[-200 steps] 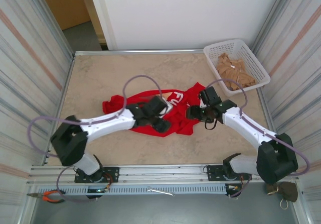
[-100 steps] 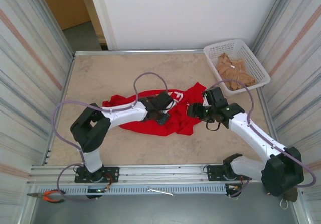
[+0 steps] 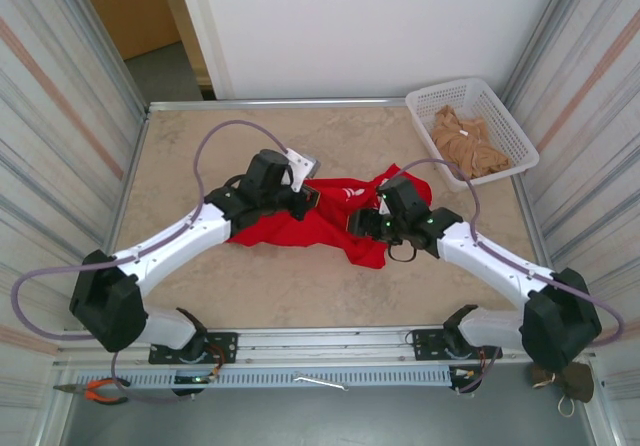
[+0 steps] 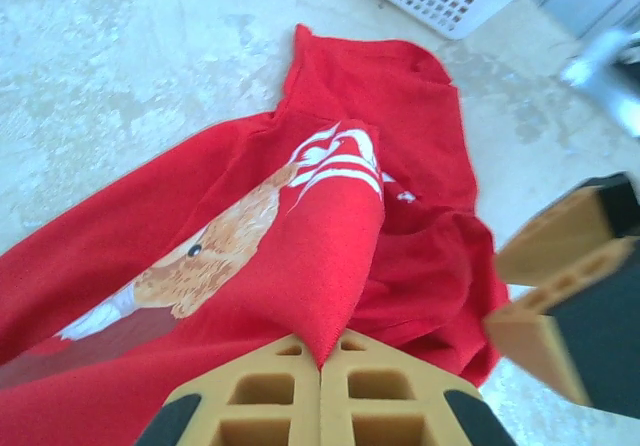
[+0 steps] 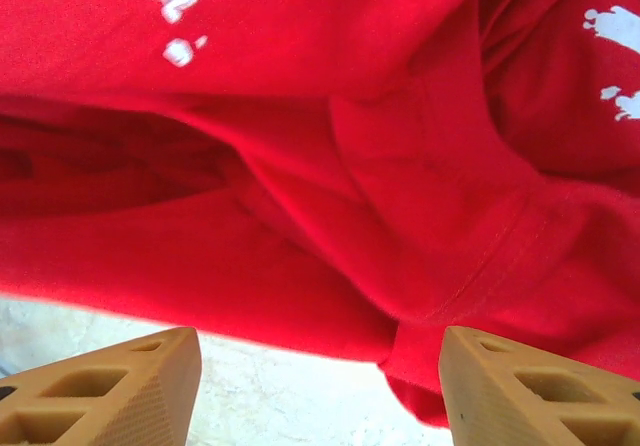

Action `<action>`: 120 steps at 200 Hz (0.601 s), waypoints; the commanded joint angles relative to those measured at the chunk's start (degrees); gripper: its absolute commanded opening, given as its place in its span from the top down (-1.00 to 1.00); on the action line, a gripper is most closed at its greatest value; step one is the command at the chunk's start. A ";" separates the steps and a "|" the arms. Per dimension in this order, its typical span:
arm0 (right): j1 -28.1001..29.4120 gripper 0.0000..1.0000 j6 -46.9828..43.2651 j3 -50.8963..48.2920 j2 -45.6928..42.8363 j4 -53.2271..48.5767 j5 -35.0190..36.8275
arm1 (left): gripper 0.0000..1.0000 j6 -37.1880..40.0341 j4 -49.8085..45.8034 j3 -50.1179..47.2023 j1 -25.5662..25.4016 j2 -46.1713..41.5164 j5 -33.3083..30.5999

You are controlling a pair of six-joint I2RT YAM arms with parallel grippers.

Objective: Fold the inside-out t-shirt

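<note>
While both arms reach in over the marbled table (image 3: 200, 146), the inside-out t-shirt (image 3: 310, 228) lies bunched at its middle, a bright red heap between them. White printed marks and a tan animal print show on the cloth that faces up.

The left hand (image 4: 322, 358) has its tan fingers (image 4: 250, 406) pressed together on a raised fold of the t-shirt. The cloth is drawn into a ridge running away from the fingertips. The right hand (image 5: 318, 351) sits at the right side of the heap with its fingers (image 5: 110, 386) standing apart. A hem of the t-shirt hangs just beyond them, a strip of table shows below it, and they clamp nothing. Seen from the left wrist, the right hand's fingers stand just off the cloth's right edge, close beside the left hand.

A pale purple cable (image 3: 455, 171) loops from the right arm over the t-shirt's far right tip; another arcs over the left arm. A white basket (image 3: 445, 87) sits in the far right corner, apart from the t-shirt, with a tan cloth (image 3: 468, 144) crumpled inside. On the rail at the near edge lie red-handled pliers (image 3: 95, 391) at the left, a thin metal tool (image 3: 320, 381) near the middle, and a brown thing (image 3: 568, 381), too small to make out, at the right. Ribbed walls close in both sides.
</note>
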 commanded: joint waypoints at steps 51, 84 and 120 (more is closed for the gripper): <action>4.18 -0.55 -2.48 7.08 10.13 5.24 5.82 | 1.00 -2.31 4.09 -3.55 0.13 -2.24 7.47; 7.98 -0.72 -1.72 10.97 19.39 6.32 11.90 | 1.00 -3.45 4.81 -3.19 0.13 -3.02 7.68; 7.44 -0.68 0.14 17.09 28.99 8.06 19.01 | 1.00 -3.37 3.58 -1.79 0.30 -5.19 8.18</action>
